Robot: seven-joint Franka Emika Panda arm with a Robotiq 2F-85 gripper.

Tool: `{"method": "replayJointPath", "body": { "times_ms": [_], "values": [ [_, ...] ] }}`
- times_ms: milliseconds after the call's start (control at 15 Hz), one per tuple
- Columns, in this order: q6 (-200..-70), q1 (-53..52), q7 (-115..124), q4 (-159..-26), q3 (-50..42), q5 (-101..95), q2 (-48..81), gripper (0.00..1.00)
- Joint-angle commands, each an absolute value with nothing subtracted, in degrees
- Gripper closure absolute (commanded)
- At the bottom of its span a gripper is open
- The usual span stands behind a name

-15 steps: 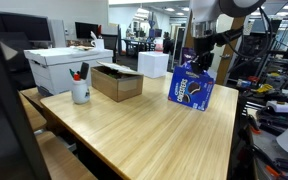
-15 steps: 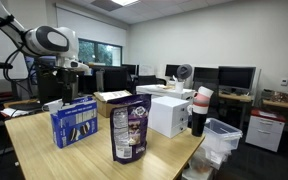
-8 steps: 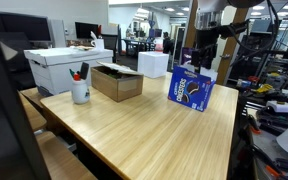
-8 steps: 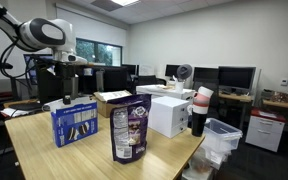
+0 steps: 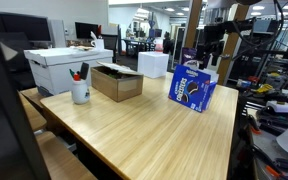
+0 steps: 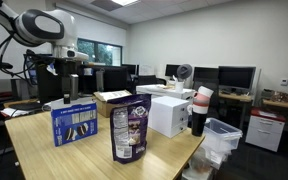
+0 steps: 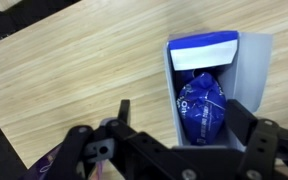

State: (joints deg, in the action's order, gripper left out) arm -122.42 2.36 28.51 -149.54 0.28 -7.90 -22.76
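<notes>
A blue cookie box stands upright on the wooden table in both exterior views (image 5: 192,90) (image 6: 74,124). My gripper (image 5: 210,52) (image 6: 67,92) hangs just above its open top, touching nothing. In the wrist view the box's top (image 7: 204,45) is open, and a blue wrapped packet (image 7: 201,105) lies inside it. The gripper (image 7: 184,115) is open there, with its two black fingers (image 7: 124,112) standing wide on either side of the box and nothing between them.
On the table are a low cardboard box (image 5: 117,82), a white mug with pens (image 5: 80,92), a large white box (image 5: 69,68) and a white cube (image 5: 152,64). A purple snack bag (image 6: 130,128), a white box (image 6: 168,115) and stacked cups (image 6: 199,108) stand near the edge.
The jaws have gone from partly open to wide open, and the gripper has risen from the box's top. The blue packet stays in the box.
</notes>
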Motion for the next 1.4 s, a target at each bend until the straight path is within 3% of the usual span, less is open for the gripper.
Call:
{"method": "replayJointPath", "body": {
  "times_ms": [0,67,200,333,467,733,933,1333],
  "values": [
    [-122.75,4.81,25.08,-151.08,-0.82,-5.85,-24.5,0.35],
    [-123.16,6.04,24.78,-151.02,-1.92,-5.59,-24.87,0.52],
    [-123.12,6.67,24.75,-150.89,-2.51,-5.22,-24.93,0.63],
    [-122.98,7.79,24.69,-150.57,-3.4,-4.65,-25.58,0.84],
    [-122.81,8.34,24.61,-150.45,-3.74,-4.25,-26.05,0.95],
    [-122.73,8.48,24.36,-150.4,-4.07,-3.13,-26.25,1.0],
    [-122.43,8.07,23.44,-150.19,-4.14,-1.65,-25.42,0.95],
    [-122.11,6.7,20.88,-150.69,-3.19,0.63,-24.68,0.96]
  ]
}}
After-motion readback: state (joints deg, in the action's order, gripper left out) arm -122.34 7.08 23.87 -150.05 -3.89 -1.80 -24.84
